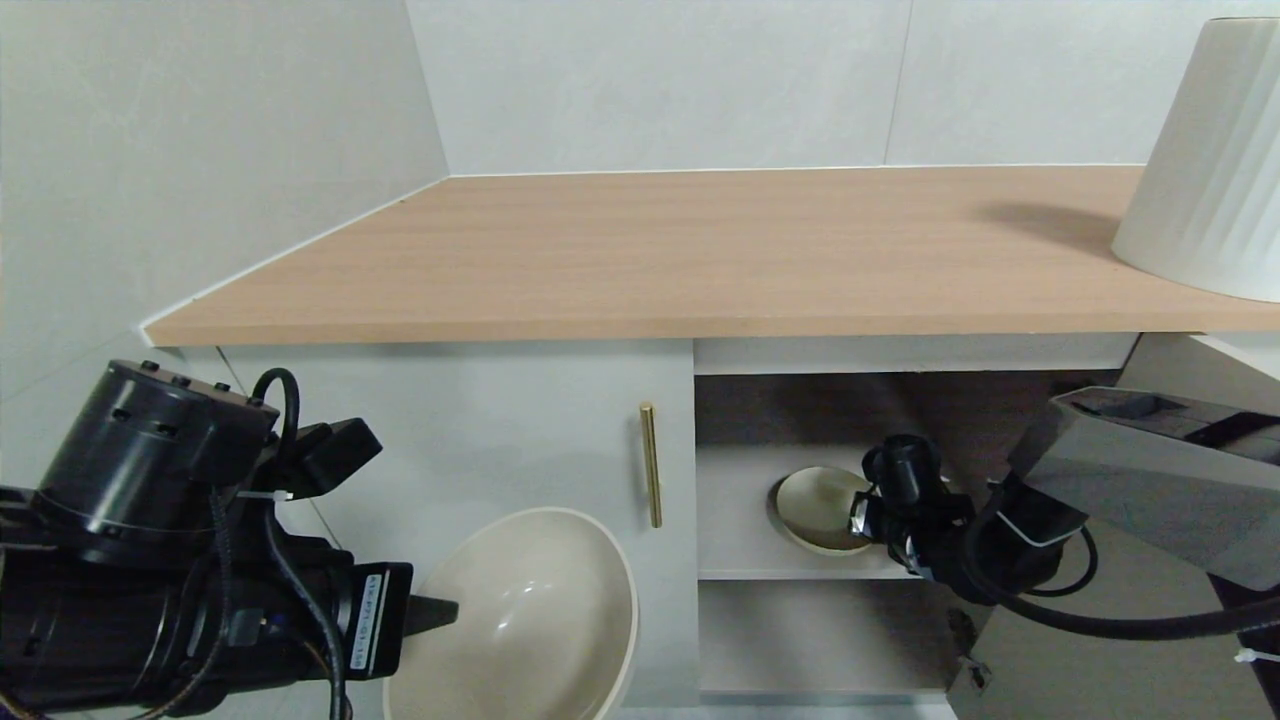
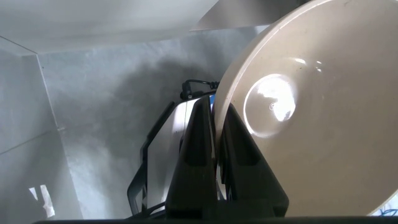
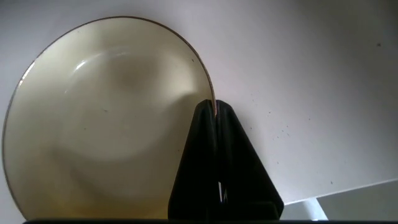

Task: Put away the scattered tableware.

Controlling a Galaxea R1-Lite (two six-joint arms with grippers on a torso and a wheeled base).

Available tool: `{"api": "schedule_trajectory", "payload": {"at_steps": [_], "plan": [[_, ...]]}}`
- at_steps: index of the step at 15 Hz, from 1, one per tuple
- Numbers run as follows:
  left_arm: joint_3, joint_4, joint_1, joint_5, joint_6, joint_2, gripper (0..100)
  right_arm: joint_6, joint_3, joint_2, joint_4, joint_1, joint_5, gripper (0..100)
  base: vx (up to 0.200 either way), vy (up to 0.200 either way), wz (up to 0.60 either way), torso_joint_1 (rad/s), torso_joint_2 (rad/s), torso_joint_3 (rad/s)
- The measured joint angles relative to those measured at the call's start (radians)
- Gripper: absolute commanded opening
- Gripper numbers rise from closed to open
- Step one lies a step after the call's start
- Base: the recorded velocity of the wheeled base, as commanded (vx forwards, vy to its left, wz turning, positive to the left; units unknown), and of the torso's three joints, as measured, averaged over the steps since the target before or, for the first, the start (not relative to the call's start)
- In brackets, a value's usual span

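Two bowls at the cabinet, one in each of your arms

Your right jaws were clamped on the rim of the small bowl (image 1: 815,505), which lay on the shelf (image 1: 735,545) just right of the gold handle (image 1: 650,465), probably so you could set it flat there. Your left jaws pinched the rim of the large bowl (image 1: 530,620), tilted on edge below and left of the handle, before the closed door (image 1: 480,430), seemingly held back for its turn. Its lower edge was cut off, and whether the small bowl's weight rested fully on the shelf was hard to tell.
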Motion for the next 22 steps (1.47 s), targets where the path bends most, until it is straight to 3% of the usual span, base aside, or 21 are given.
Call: {"api": "schedule_trajectory", "payload": {"at_steps": [2, 3, 9, 12, 17, 20, 22], "plan": [[0.000, 0.000, 0.000, 0.000, 0.000, 0.001, 0, -0.001, -0.004, 0.002, 0.000, 0.000, 0.000, 0, 0.000, 0.000, 0.00, 0.000, 0.00, 0.000], [0.000, 0.000, 0.000, -0.001, 0.000, 0.002, 0, 0.000, -0.004, 0.002, 0.000, 0.000, -0.001, 100, 0.000, 0.000, 0.00, 0.000, 0.00, 0.000], [0.006, -0.008, -0.005, -0.002, -0.005, 0.028, 0, 0.002, 0.003, -0.016, 0.000, 0.000, 0.000, 100, 0.000, 0.000, 0.00, 0.000, 0.00, 0.000], [0.020, -0.079, -0.029, 0.007, -0.056, 0.061, 0, 0.001, 0.061, -0.096, 0.002, 0.014, 0.046, 100, 0.000, 0.000, 0.00, 0.000, 0.00, 0.000], [0.043, -0.147, -0.155, 0.157, -0.150, 0.156, 0, -0.113, 0.279, -0.387, 0.034, 0.115, 0.280, 100, 0.000, 0.000, 0.00, 0.000, 0.00, 0.000], [0.037, -0.232, -0.237, 0.285, -0.213, 0.253, 0, -0.153, 0.356, -0.576, 0.152, 0.230, 0.352, 100, 0.000, 0.000, 0.00, 0.000, 0.00, 0.000], [0.038, -0.280, -0.262, 0.310, -0.225, 0.317, 0, -0.158, 0.381, -0.694, 0.261, 0.320, 0.442, 100, 0.000, 0.000, 0.00, 0.000, 0.00, 0.000]]}}
